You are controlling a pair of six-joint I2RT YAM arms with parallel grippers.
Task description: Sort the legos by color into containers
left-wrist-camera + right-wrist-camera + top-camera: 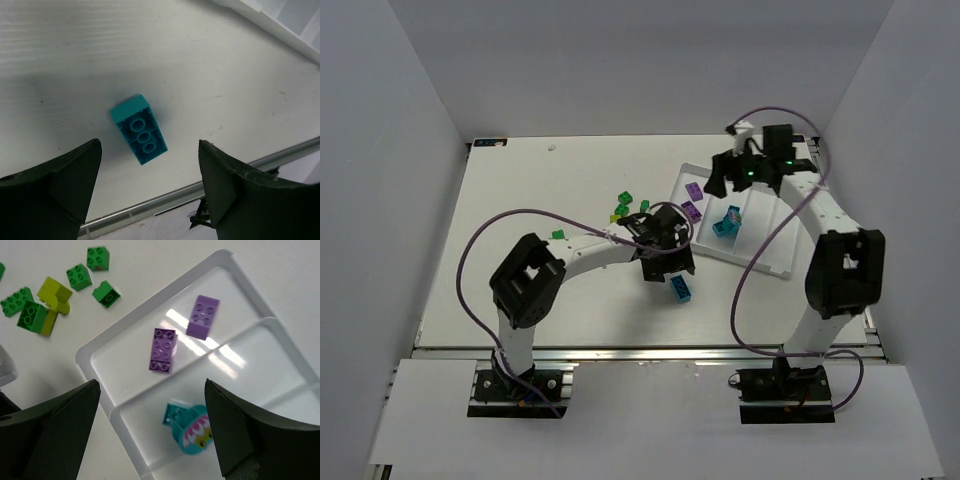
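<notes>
Left of the tray (740, 263), a green and yellow-green brick cluster (625, 206) is crowding the table (520, 180), and the left arm (590, 250) is spanning that side. Near-left of the tray, one teal brick (139, 129) is lying alone, with bare table showing either side between the spread left tool (149, 146) fingers. Over the tray, the right tool (151, 386) is hanging wide apart. Purple bricks (162, 350) and teal pieces (187, 429) are taking up two compartments.

You won't find any word, number or brand name that can be read in these views. The only printed mark is a cartoon face, a pink mouth with white teeth and a yellow-green eye, on the round teal piece (194, 434). It lies in the white tray (84, 356), low in the right wrist frame.
</notes>
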